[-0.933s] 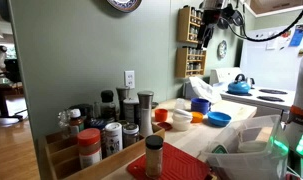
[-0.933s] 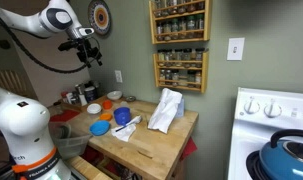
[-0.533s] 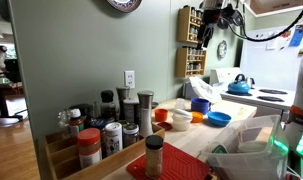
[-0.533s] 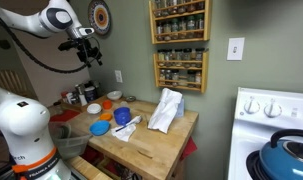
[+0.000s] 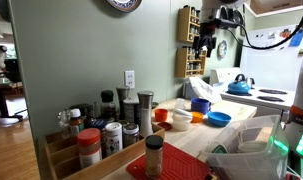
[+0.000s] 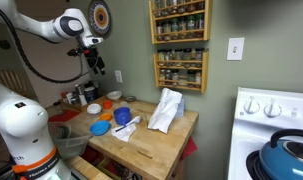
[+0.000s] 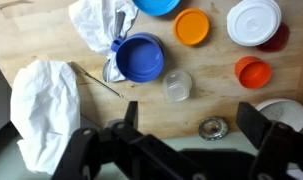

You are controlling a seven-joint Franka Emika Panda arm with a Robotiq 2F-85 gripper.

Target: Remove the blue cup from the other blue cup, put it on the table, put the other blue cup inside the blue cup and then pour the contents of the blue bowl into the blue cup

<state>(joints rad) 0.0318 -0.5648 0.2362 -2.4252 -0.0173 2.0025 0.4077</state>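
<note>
Home kitchen; spice racks (image 6: 179, 68), stove (image 6: 263, 106)

The end effector (image 6: 96, 63) is hanging high over the left end of the surface (image 6: 156, 150), with open air beneath it. A blue cup (image 6: 121, 117) and blue bowl (image 6: 98, 128) are crowding that end. A white bag (image 6: 166, 110) is standing at the back by the wall, blocking the right. Bare wood is lying free on the near side. In the wrist view a thin rod (image 7: 96, 80) is crossing the gap between bag and cup.
</note>
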